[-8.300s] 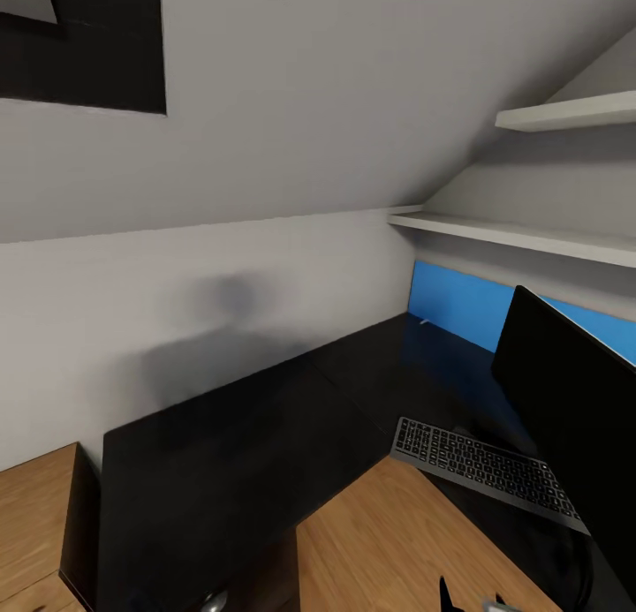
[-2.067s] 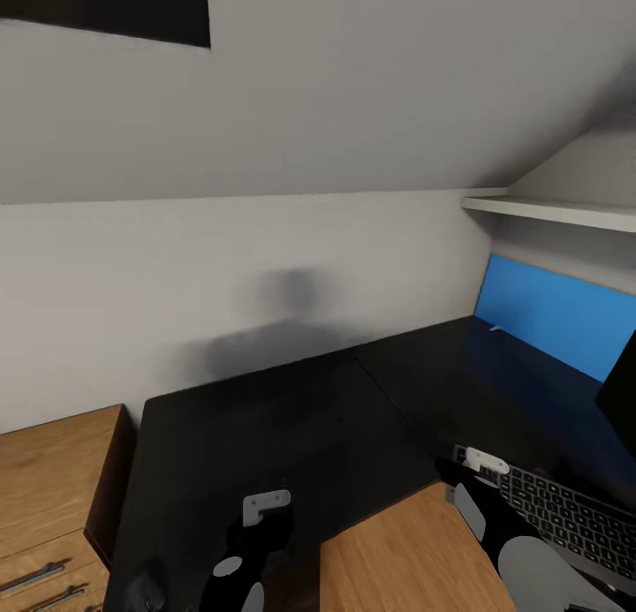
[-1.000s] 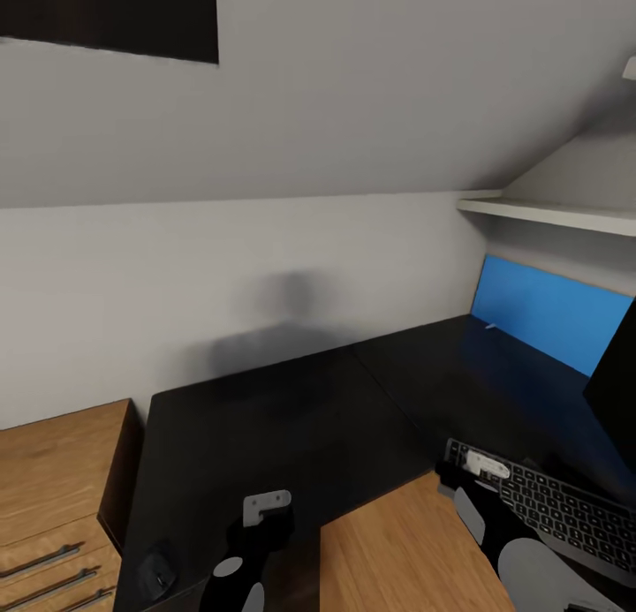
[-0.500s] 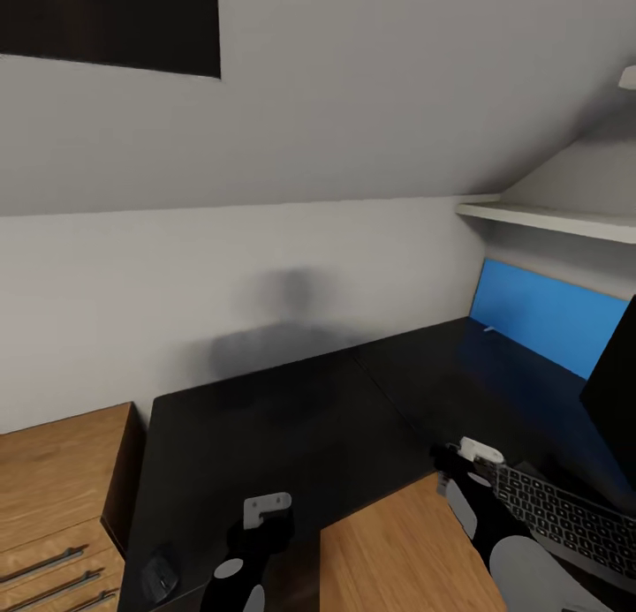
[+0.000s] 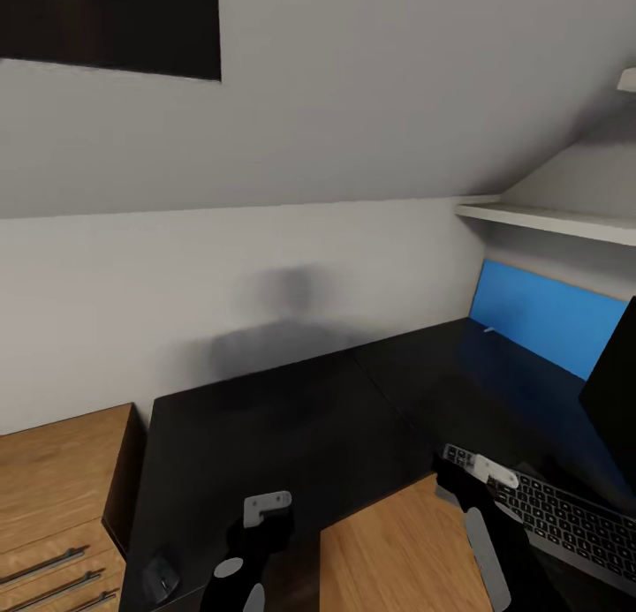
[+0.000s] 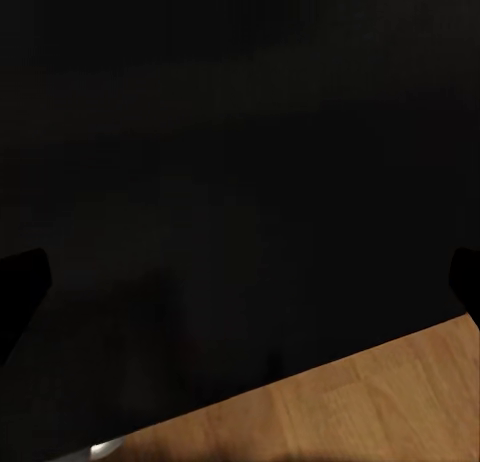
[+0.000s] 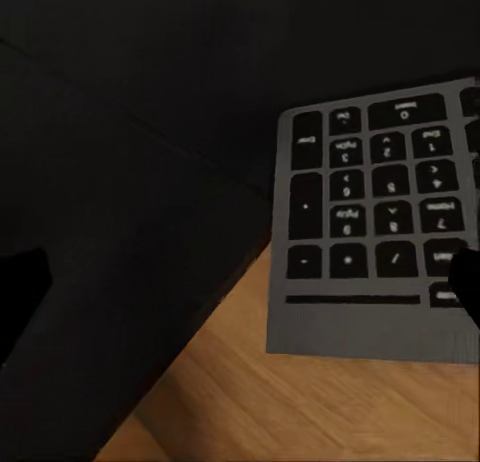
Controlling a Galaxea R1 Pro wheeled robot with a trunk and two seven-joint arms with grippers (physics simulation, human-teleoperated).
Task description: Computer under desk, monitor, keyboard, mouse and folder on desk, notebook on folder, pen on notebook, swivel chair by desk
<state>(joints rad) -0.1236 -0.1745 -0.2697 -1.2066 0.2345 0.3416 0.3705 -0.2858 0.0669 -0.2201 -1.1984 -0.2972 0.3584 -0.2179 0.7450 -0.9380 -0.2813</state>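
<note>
- Desk (image 5: 291,418): glossy black L-shaped top running along the grey wall and turning at the corner. A small dark object lies on it at the lower left of the head view.
- Keyboard (image 5: 556,517): dark grey, pale legends, lying on the desk's right wing. Its near corner overhangs the desk edge above the wooden floor (image 7: 330,402); the right wrist view shows the number-pad end (image 7: 385,237) jutting out over the boards.
- Monitor (image 5: 614,387): black slab at the right edge of the head view, just behind the keyboard; cut off by the frame.
- Panel (image 5: 548,316): bright blue, upright against the back wall on the desk's right wing, under the white shelf (image 5: 548,219).
- Pen (image 5: 488,328): small pale sliver at the panel's lower left corner; too small to say more.
- Right gripper (image 5: 473,475): at the keyboard's near-left corner. Fingers spread wide, dark tips at opposite edges of the wrist view, nothing between them.
- Left gripper (image 5: 265,510): above the desk's inner edge, near the floor boards. Fingers spread, holding nothing; wrist view shows bare black desk top (image 6: 240,182).
- Light wooden chest (image 5: 53,497) with bar handles stands against the desk's left end.
</note>
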